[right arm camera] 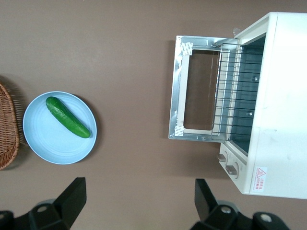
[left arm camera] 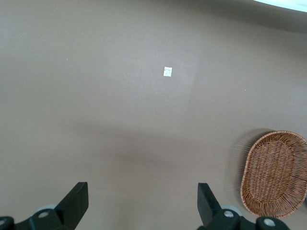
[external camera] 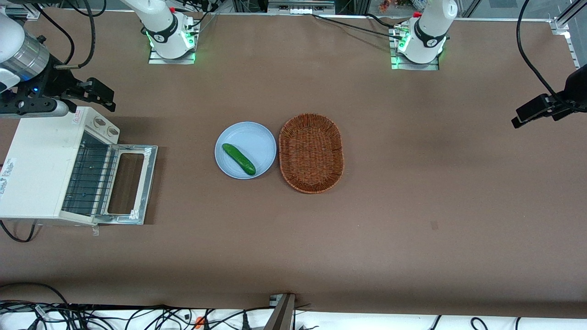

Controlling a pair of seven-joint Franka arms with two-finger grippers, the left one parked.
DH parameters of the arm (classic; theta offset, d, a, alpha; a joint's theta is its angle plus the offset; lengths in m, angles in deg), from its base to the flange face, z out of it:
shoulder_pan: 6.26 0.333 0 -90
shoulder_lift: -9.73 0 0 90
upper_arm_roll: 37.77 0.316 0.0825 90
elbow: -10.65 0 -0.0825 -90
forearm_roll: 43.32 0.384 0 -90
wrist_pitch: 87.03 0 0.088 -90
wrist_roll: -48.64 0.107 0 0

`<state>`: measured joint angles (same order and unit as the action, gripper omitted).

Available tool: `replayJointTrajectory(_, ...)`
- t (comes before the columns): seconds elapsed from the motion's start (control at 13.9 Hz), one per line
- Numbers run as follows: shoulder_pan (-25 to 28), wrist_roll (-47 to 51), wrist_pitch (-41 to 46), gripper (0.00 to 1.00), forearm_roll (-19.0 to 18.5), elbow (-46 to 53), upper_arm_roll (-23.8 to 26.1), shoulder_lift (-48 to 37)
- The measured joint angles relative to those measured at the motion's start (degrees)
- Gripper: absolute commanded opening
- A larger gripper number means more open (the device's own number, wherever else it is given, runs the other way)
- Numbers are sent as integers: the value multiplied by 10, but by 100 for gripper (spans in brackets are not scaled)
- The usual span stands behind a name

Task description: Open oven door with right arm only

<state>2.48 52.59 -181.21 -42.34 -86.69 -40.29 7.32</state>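
The oven door point(external camera: 149, 183) lies folded down flat on the table in front of the white toaster oven point(external camera: 36, 169), shiny inner frame up, with table showing through its glass. The wire rack point(external camera: 89, 176) inside is exposed. The right arm's gripper point(external camera: 98, 94) hangs raised above the table, beside the oven's knob end and farther from the front camera than the door. It is open and empty, touching nothing. In the right wrist view the wide-apart gripper point(right arm camera: 139, 196) looks down on bare table, with the door point(right arm camera: 178, 96) and oven point(right arm camera: 283, 96) beside it.
A pale blue plate point(external camera: 257, 137) holding a green cucumber point(external camera: 238, 159) sits mid-table beside a brown wicker basket point(external camera: 311, 152). Both also show in the right wrist view, plate point(right arm camera: 43, 139) and basket point(right arm camera: 7, 129). Cables lie along the table's near edge.
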Motion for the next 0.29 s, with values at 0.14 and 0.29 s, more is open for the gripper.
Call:
replayJointTrajectory(0.14, -1, -3, 2, 100, 0, 0, 0, 3)
replayJointTrajectory(0.29, -1, -3, 6, 100, 0, 0, 1, 4)
